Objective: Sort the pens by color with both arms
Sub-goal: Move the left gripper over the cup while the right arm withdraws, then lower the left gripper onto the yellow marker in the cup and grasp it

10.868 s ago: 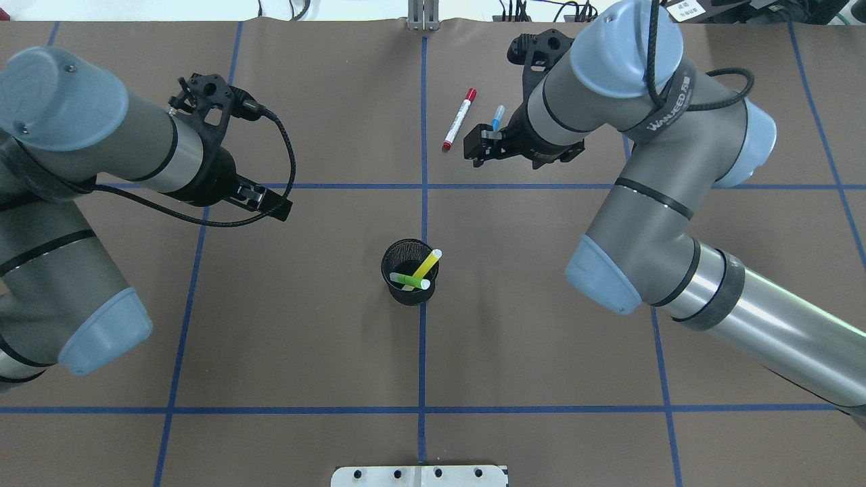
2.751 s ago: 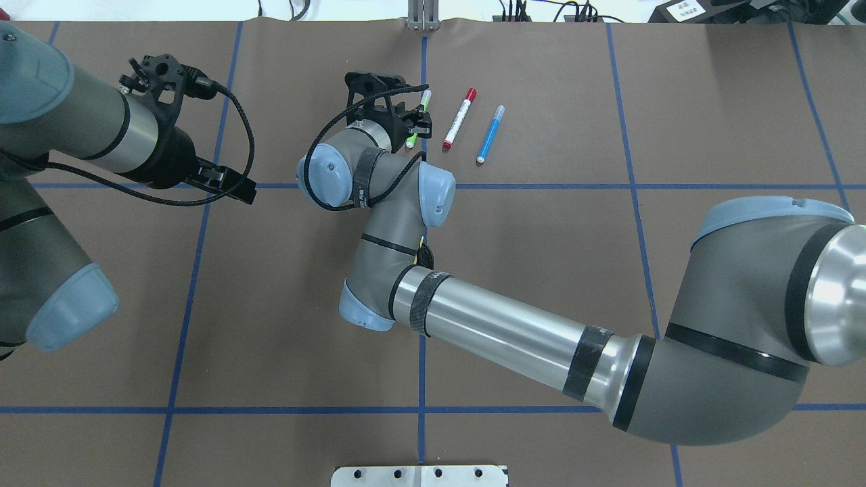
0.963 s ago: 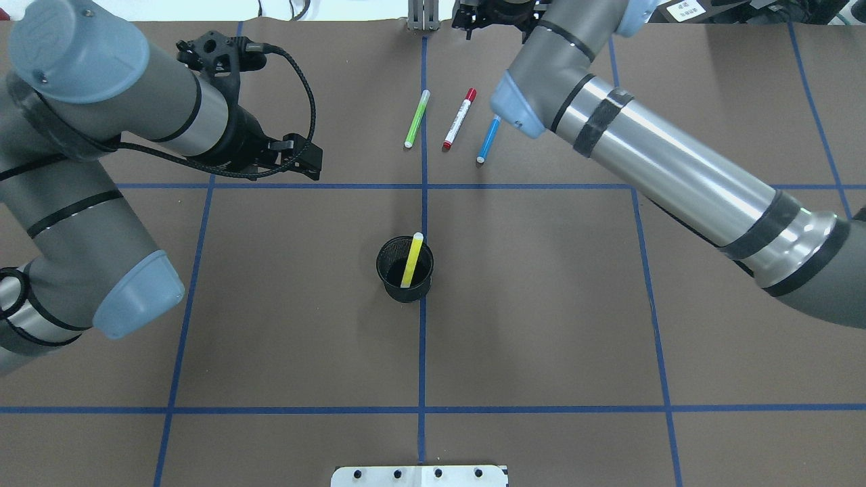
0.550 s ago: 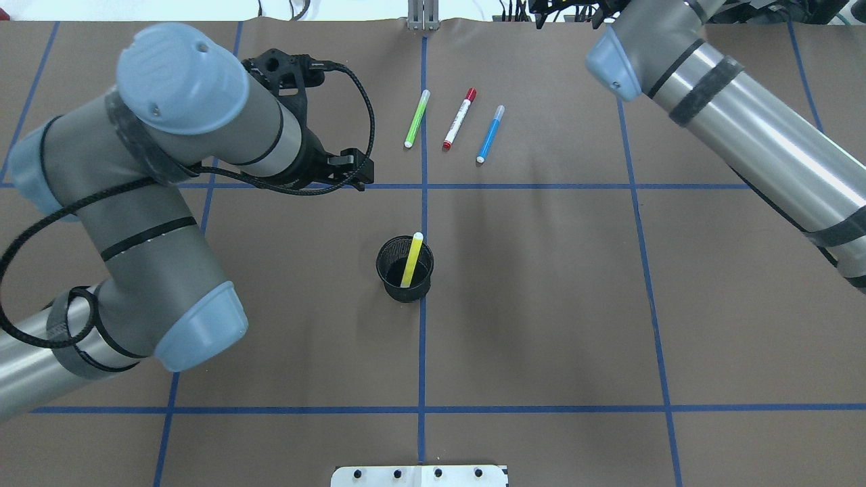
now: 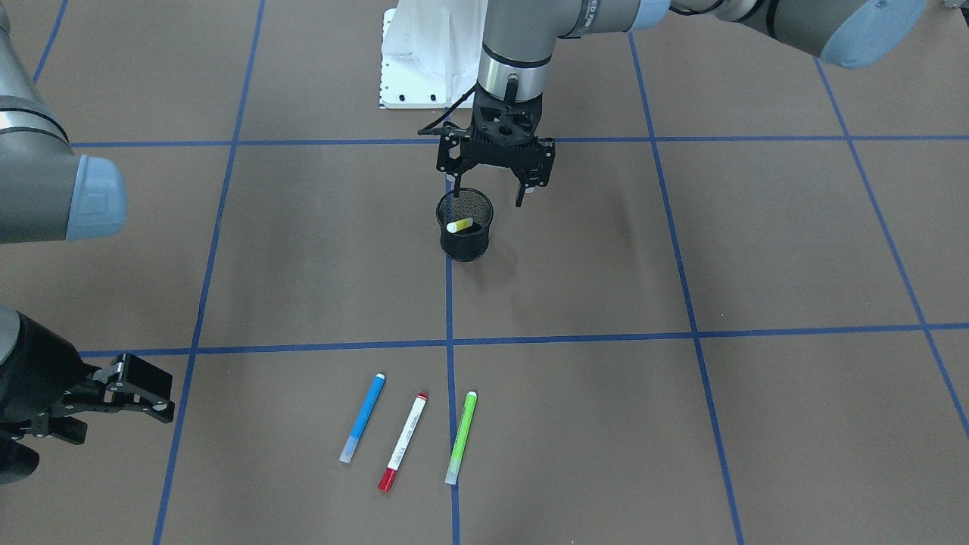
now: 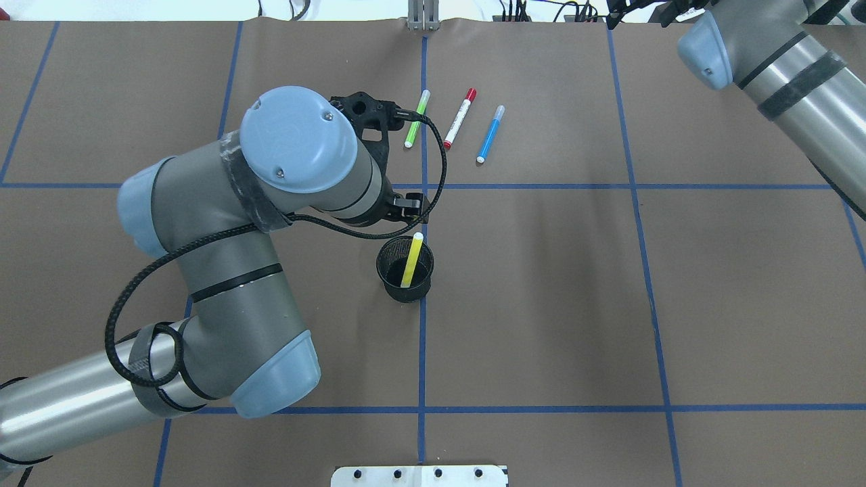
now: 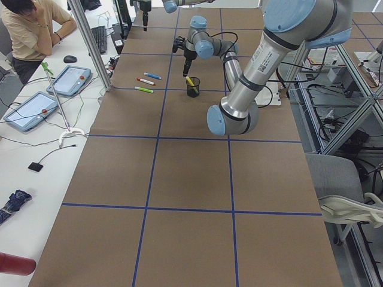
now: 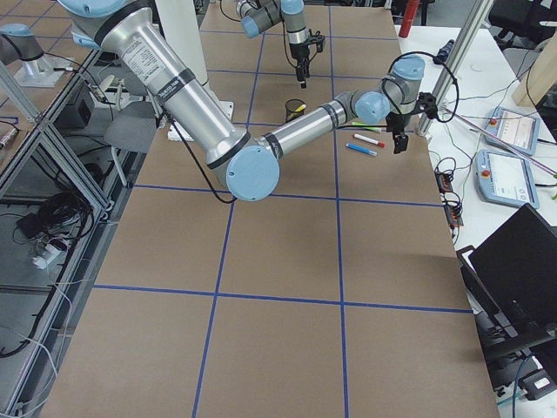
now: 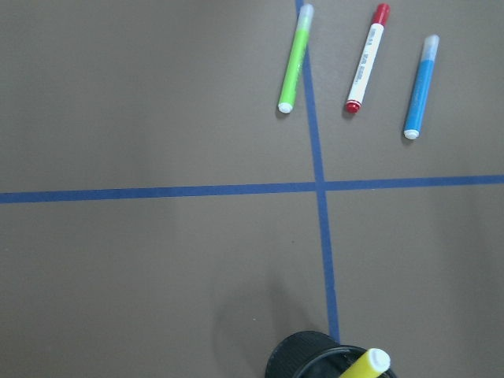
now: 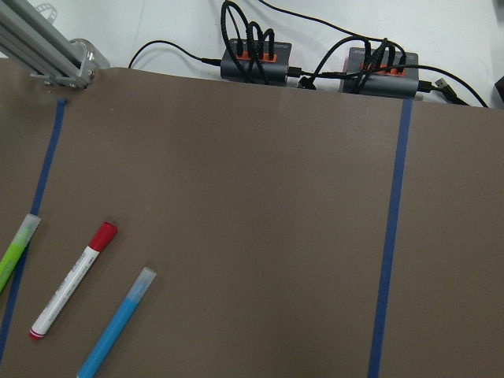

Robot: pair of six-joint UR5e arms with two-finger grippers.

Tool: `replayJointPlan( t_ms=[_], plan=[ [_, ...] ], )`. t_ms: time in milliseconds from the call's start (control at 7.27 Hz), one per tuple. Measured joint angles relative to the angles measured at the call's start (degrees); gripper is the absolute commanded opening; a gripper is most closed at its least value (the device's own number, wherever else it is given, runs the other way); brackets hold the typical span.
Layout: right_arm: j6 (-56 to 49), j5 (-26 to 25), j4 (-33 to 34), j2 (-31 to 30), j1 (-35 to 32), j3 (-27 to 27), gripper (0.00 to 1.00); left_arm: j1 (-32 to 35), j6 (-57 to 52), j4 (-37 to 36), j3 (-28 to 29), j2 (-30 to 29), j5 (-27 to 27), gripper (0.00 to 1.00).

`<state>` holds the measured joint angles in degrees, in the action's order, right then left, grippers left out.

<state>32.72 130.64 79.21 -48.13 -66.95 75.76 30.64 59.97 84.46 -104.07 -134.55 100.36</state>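
left gripper (image 5: pixel 487 189) spread wide, empty, above mesh cup (image 5: pixel 466 244) containing yellow pen (image 5: pixel 459 225). right gripper (image 5: pixel 161 397) parted, empty, well apart from blue pen (image 5: pixel 363 416), red-capped pen (image 5: pixel 403 441), green pen (image 5: pixel 461 437).

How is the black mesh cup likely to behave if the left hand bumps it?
The mesh cup is open wire mesh, so it is probably light and would slide or tip easily. The yellow pen leaning on its rim may help lever it over. The open left hand hovers close by.
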Motion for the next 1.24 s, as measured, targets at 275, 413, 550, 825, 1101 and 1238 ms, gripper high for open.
replayJointPlan(
  t_ms=[275, 413, 550, 825, 1101, 1238],
  plan=[
    [-0.3, 0.3, 0.1, -0.4, -0.2, 0.3, 0.99, -0.8, -6.3, 2.2, 2.9, -0.9, -0.4, 0.67],
    [-0.3, 0.2, 0.1, -0.5, -0.3, 0.3, 0.99, -1.1, -8.4, 5.5, 5.2, -1.1, -0.4, 0.65],
    [-0.3, 0.1, 0.1, -0.6, -0.3, 0.4, 0.99, -1.3, -9.4, 9.1, 7.6, -1.2, -0.4, 0.65],
    [-0.4, -0.2, 0.1, -0.8, -0.3, 0.4, 0.99, -1.8, -9.8, 12.4, 9.8, -1.1, -0.4, 0.57],
    [-0.4, -0.3, 0.0, -0.9, -0.2, 0.4, 0.99, -2.4, -9.8, 12.8, 10.2, -1.1, -0.5, 0.53],
    [-0.4, -0.3, 0.0, -0.9, -0.2, 0.3, 0.99, -2.7, -9.7, 12.8, 10.3, -1.1, -0.5, 0.53]
  ],
)
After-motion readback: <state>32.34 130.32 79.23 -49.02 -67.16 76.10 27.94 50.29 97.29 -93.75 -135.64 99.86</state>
